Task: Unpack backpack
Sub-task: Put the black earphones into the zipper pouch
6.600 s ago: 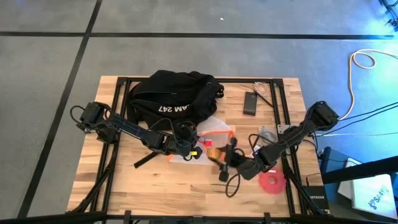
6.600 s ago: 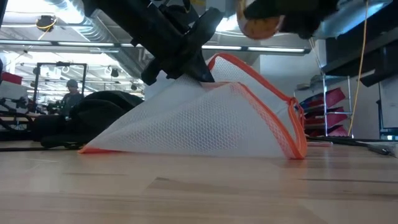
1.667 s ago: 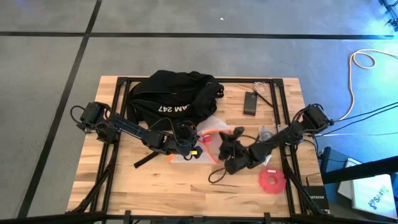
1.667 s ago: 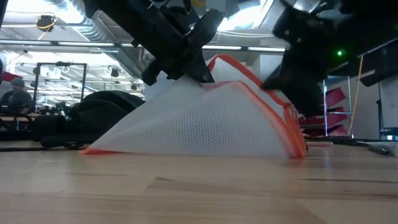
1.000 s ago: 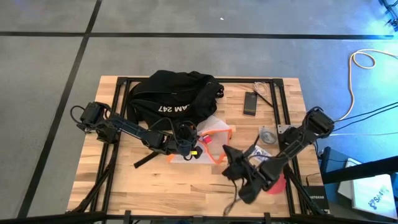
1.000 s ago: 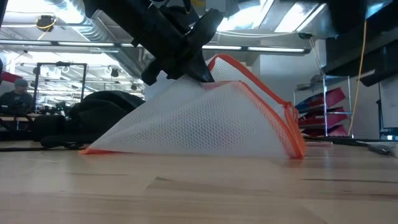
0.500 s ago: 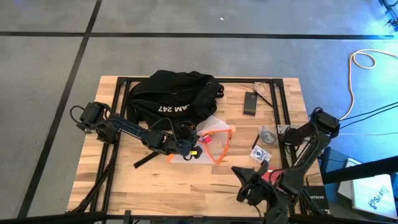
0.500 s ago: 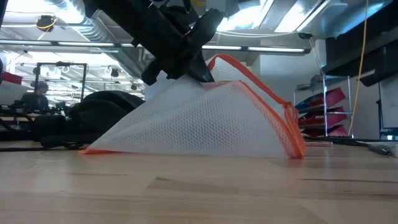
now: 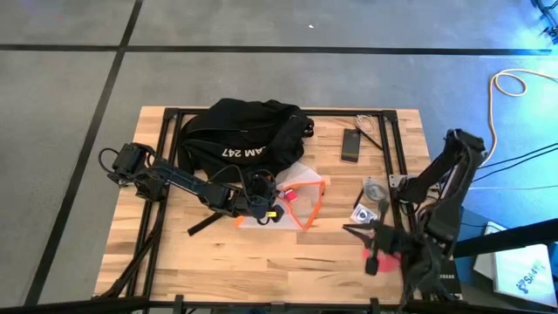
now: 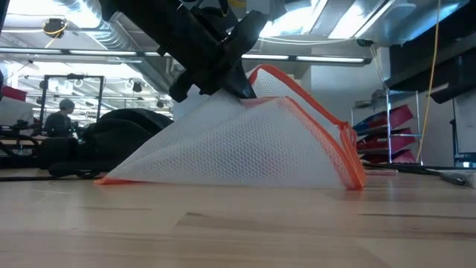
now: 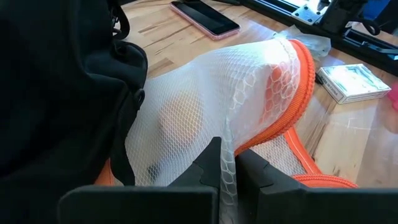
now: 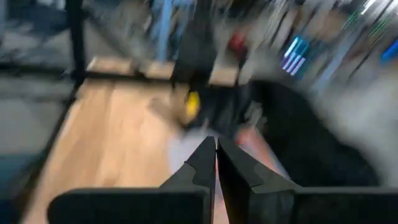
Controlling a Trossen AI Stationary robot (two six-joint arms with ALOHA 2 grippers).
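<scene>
Left claw (image 9: 272, 202) sits near the middle of the table (image 9: 261, 262), fingers pinched tight on a fold of a white mesh bag (image 9: 292, 194) with orange trim. From the left wrist view you can see the netting (image 11: 211, 106) squeezed right between the two dark fingers (image 11: 208, 165), and there's something pale orange-ish inside the mesh, can't tell what it is. In the low view the bag (image 10: 245, 141) is pulled up into a tent shape, with its bottom edge on the wood and the claw at the peak.

Just behind the claw, toward the far edge and a bit left of center, is the black backpack (image 9: 244, 135), slumped flat with the white "AM 247" lettering facing up. The mesh bag touches its near side. In the low view it's the dark lump (image 10: 111, 138) behind the mesh, with a person (image 10: 58, 119) way off in the room beyond.

Moving right, a small flat black phone (image 9: 351, 144) lies near the far edge, clear of the backpack. A small white packet (image 9: 364, 212) sits closer to the right edge, well apart from the phone.

Right claw (image 9: 373, 247) hangs over the near right corner, fingers closed with nothing in them. Something red (image 9: 370, 259) peeks out on the table right under it. Its wrist view is smeared, but you can still make out the wooden tabletop beyond the two fingers (image 12: 202, 165) pressed together.
</scene>
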